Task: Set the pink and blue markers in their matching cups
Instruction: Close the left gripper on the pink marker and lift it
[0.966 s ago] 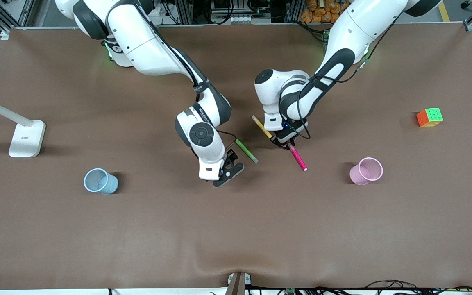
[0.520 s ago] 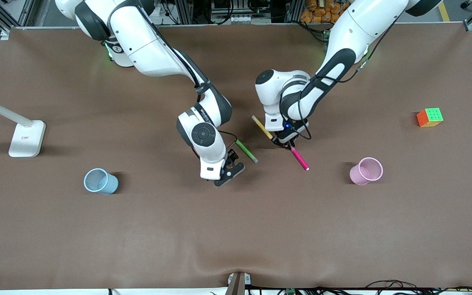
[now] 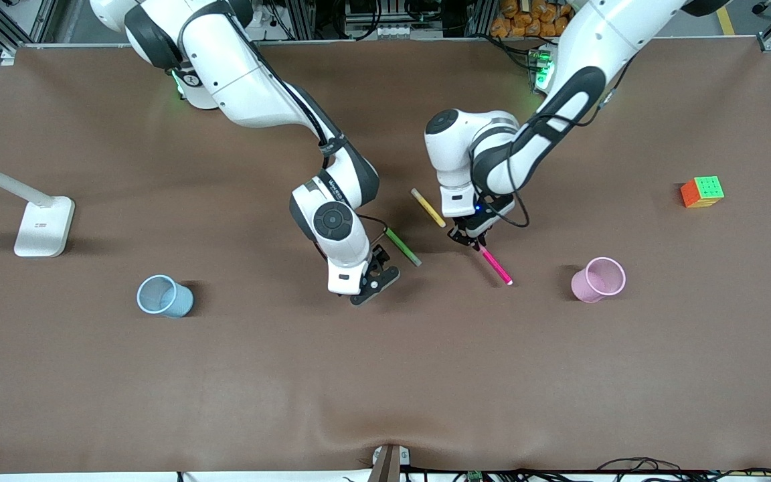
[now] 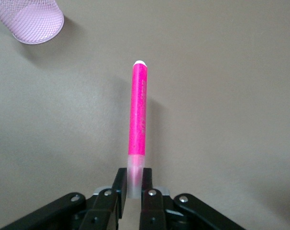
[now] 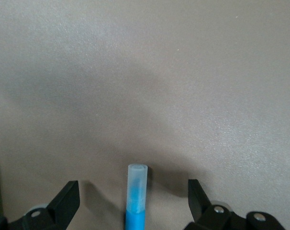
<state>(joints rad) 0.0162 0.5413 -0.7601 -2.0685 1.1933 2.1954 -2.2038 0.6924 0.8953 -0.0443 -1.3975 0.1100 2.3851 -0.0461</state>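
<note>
The left gripper [image 3: 473, 239], centre of the front frame, is clamping the pink marker [image 3: 496, 266] by its pale end (its body is slanting toward the pink cup [image 3: 600, 279], lower right). The right gripper [image 3: 373, 281] is hanging spread wide around the blue marker [image 5: 136, 197]; the blue cup [image 3: 164, 296] is standing lower left.

Brown table [image 3: 158, 375] bears 2 cups [image 3: 164, 296], markers [image 3: 428, 207], cube [image 3: 702, 191].

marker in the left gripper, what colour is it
Bright pink marker with a pale tip, clearest in the left wrist view.
</note>
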